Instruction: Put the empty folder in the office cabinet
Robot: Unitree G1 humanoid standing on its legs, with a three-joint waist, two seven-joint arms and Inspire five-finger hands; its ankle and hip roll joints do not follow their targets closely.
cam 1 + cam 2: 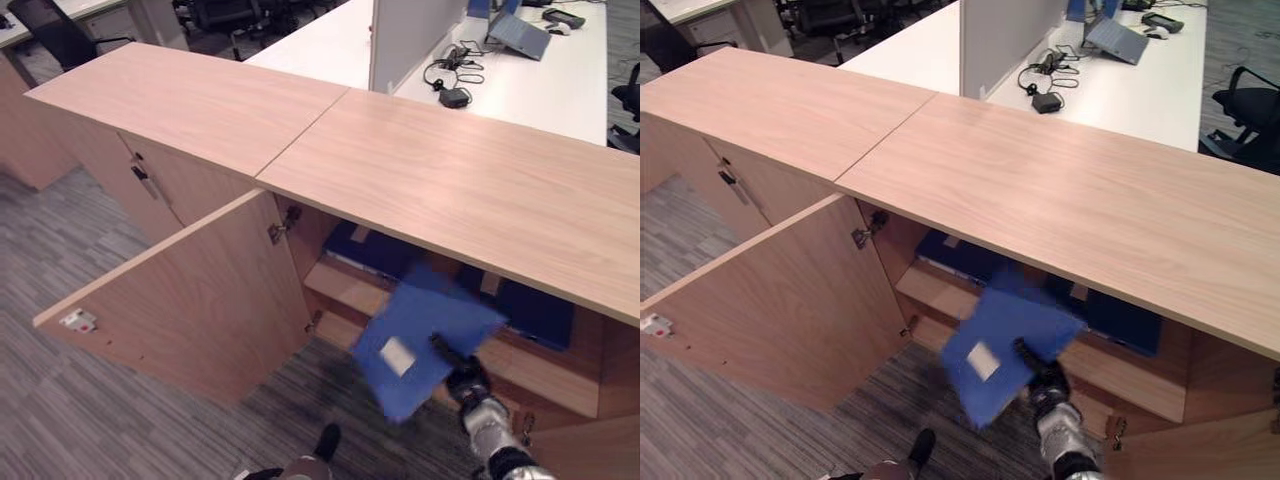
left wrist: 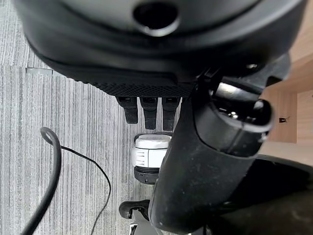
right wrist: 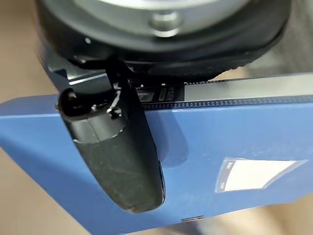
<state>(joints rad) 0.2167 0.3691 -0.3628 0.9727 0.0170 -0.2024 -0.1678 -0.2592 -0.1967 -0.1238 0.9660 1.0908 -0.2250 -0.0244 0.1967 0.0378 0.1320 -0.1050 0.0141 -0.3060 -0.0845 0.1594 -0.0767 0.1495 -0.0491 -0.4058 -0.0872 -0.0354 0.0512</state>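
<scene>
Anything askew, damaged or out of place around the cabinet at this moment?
Only the blue folder: the right hand pinches it, tilted, in front of the open cabinet rather than shelved. The cabinet door stands wide open. No damage or spill shows.

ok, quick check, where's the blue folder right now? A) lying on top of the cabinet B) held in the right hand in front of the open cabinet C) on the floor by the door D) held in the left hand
B: the right hand has its thumb pressed on the blue folder, which hangs tilted before the open cabinet, beside its swung-out door, not yet on a shelf.
</scene>
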